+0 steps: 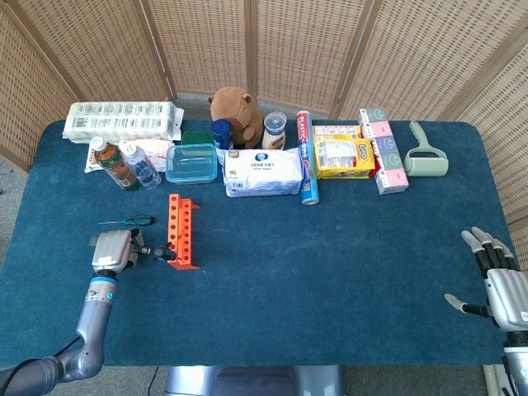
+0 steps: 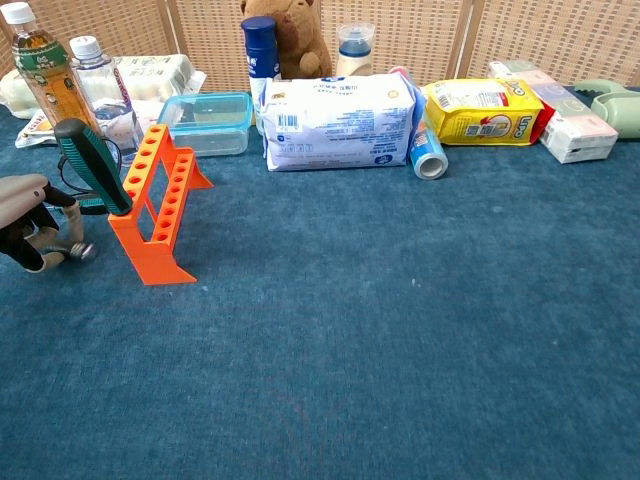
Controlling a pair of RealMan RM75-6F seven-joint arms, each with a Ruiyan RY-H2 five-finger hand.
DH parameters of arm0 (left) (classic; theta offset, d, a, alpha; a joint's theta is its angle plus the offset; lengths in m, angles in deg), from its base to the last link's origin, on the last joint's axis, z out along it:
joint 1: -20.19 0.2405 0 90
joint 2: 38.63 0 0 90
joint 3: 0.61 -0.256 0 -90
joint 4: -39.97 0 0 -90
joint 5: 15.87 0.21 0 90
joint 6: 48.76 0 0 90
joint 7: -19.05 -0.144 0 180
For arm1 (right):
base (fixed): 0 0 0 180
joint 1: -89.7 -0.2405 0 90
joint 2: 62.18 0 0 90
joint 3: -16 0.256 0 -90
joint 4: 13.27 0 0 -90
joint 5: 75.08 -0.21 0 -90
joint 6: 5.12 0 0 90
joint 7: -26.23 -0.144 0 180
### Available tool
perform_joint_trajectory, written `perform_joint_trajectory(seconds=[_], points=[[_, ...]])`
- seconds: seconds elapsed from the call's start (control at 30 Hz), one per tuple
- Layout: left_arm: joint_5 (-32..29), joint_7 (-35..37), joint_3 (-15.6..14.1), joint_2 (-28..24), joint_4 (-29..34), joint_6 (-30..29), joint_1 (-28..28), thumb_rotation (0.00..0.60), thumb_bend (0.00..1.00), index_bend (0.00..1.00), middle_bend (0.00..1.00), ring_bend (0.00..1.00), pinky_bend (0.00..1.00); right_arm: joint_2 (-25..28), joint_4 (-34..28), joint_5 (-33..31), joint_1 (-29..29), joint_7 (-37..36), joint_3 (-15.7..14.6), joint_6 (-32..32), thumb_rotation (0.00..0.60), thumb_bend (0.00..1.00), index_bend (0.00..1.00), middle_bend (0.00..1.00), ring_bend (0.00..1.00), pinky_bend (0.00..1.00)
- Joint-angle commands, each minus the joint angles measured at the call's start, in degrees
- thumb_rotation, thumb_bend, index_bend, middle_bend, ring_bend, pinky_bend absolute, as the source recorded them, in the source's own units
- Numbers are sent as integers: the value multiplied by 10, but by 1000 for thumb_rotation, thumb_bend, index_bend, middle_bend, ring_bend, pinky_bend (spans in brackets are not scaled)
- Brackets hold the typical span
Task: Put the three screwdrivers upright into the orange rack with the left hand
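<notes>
The left robot hand (image 1: pixel 111 250) lies low at the tabletop's (image 1: pixel 330 264) 8 o'clock, fingers curled around a silver-tipped screwdriver (image 2: pixel 72 249) just beside the orange rack (image 2: pixel 160 203), where a green-handled screwdriver (image 2: pixel 92 165) stands tilted. The right robot hand (image 1: pixel 503 289) rests at 4 o'clock, fingers spread, empty.

Along the far edge of the blue table (image 1: pixel 330 272) sit a capybara plush (image 1: pixel 235 111), two drink bottles (image 1: pixel 124 163), a clear lidded box (image 1: pixel 191 162), a wipes pack (image 1: pixel 264 172), a yellow packet (image 1: pixel 343 155) and a green lint roller (image 1: pixel 426 153).
</notes>
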Motion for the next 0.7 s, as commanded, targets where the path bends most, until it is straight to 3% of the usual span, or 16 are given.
perform_joint_trajectory(seconds=[0.03,0.27,0.47,0.7], points=[[0,0,2,0,3,-1,1,600,369,606,875,1000,985,0,0,0,0,-2,0,-1,600,16,0,29,3,18],[11,15,15,-20,32,-15,5,600,383,632,885,1000,984,-1,1,0,0,-1,0,0,600,16,0,29,3,19],[28,68,40,-80,114,-32,19,600,382,632,885,1000,984,-1,1,0,-1,1,-1,2,600,15,0,29,3,19],[58,219,66,-195,246,-4,51,600,383,632,885,1000,984,-3,0,-1,-3,7,-1,5,600,15,0,29,3,19]])
